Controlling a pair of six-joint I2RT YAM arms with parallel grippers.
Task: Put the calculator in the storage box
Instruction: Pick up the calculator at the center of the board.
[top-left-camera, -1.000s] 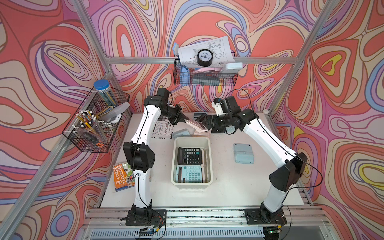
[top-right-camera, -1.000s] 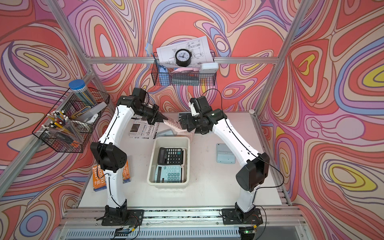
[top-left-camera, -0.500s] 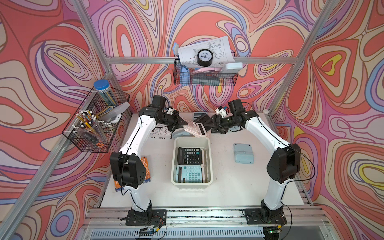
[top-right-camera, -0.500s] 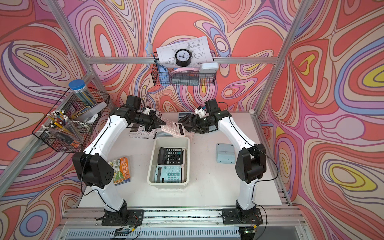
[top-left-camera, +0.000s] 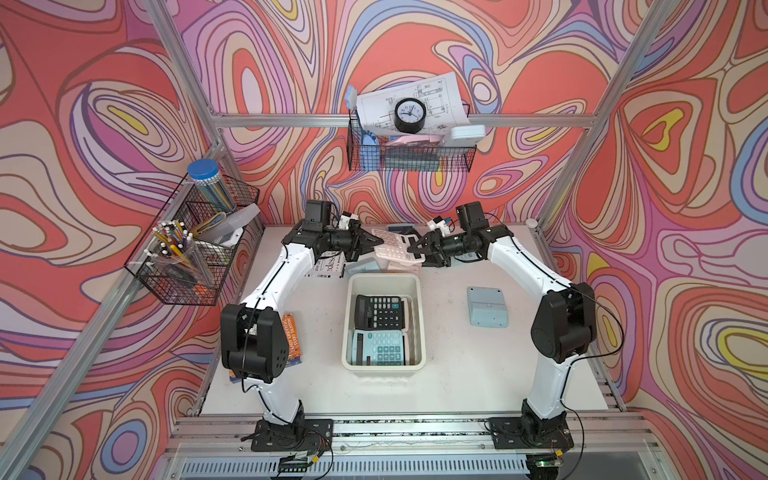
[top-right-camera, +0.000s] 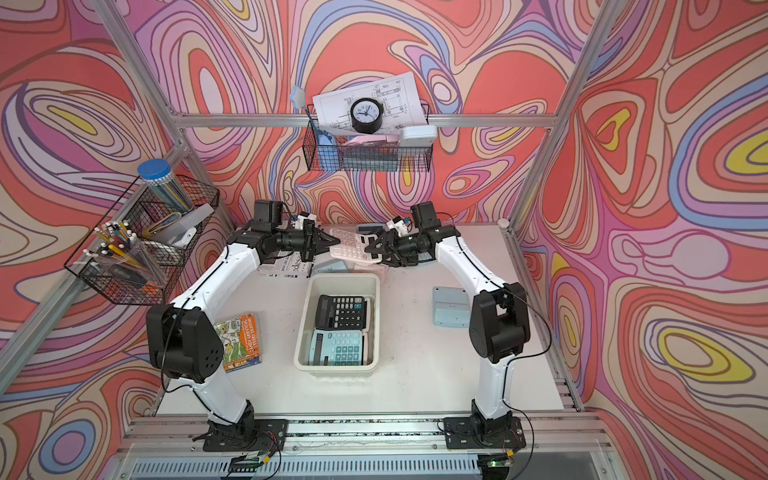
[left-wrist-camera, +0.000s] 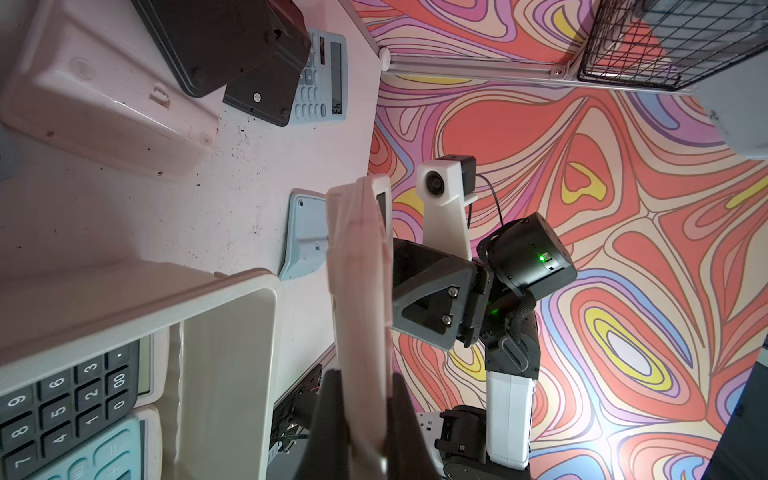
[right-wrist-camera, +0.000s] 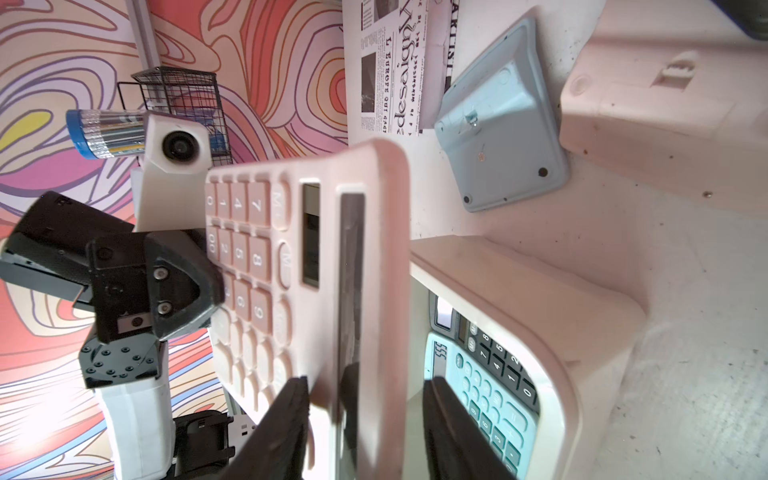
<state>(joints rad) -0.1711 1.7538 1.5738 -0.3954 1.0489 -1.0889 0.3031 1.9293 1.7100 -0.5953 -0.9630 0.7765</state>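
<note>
- The pink calculator (top-left-camera: 395, 249) is off the table (top-left-camera: 457, 374), between the two tools, just past the far end of the box (top-left-camera: 382, 277) and not in it.
- The left tool (top-left-camera: 376, 241) is clamped tight on one end of the calculator. In the left wrist view the tool (left-wrist-camera: 365, 415) has both fingers pressed flat on the calculator, which is seen edge-on.
- The right tool (top-left-camera: 413, 249) straddles the opposite end (the display end) with its jaws partly apart. In the right wrist view one finger (right-wrist-camera: 286, 419) sits at the keypad face, and the other finger (right-wrist-camera: 449, 419) stands clear of the back with a gap showing, so there is no firm grip.
- In both top views the calculator (top-right-camera: 351, 245) lies face up and slightly tilted.
- The box stands mid-table and holds a black calculator (top-left-camera: 380, 311) at its far end and a teal calculator (top-left-camera: 380, 349) at its near end, both face up.
- A grey-blue calculator (top-left-camera: 486, 307) lies face down on the table to the right of the box, well apart from it.
</note>
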